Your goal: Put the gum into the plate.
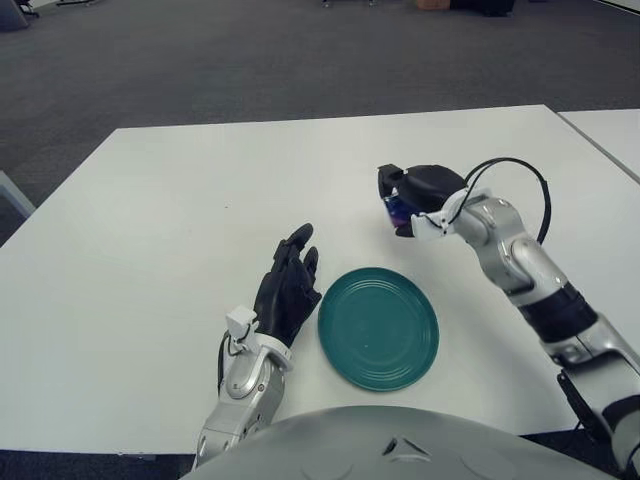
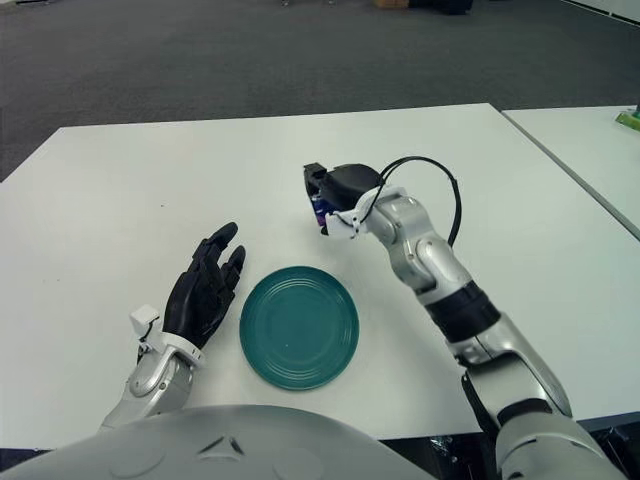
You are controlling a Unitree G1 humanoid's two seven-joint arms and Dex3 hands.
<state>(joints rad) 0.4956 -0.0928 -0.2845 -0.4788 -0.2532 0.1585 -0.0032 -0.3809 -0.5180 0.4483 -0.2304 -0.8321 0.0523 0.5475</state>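
Note:
A round teal plate (image 1: 378, 327) lies on the white table (image 1: 150, 220) near the front edge. My right hand (image 1: 405, 200) is beyond the plate's far right rim, above the table. Its black fingers are curled around a small blue gum container (image 1: 394, 207), of which only a sliver shows; it also shows in the right eye view (image 2: 318, 207). My left hand (image 1: 288, 285) shows just left of the plate with its fingers spread, holding nothing.
A second white table (image 1: 610, 135) stands at the right with a narrow gap between. A small green item (image 2: 630, 118) lies on it at the far right edge. Grey carpet floor lies beyond the table's far edge.

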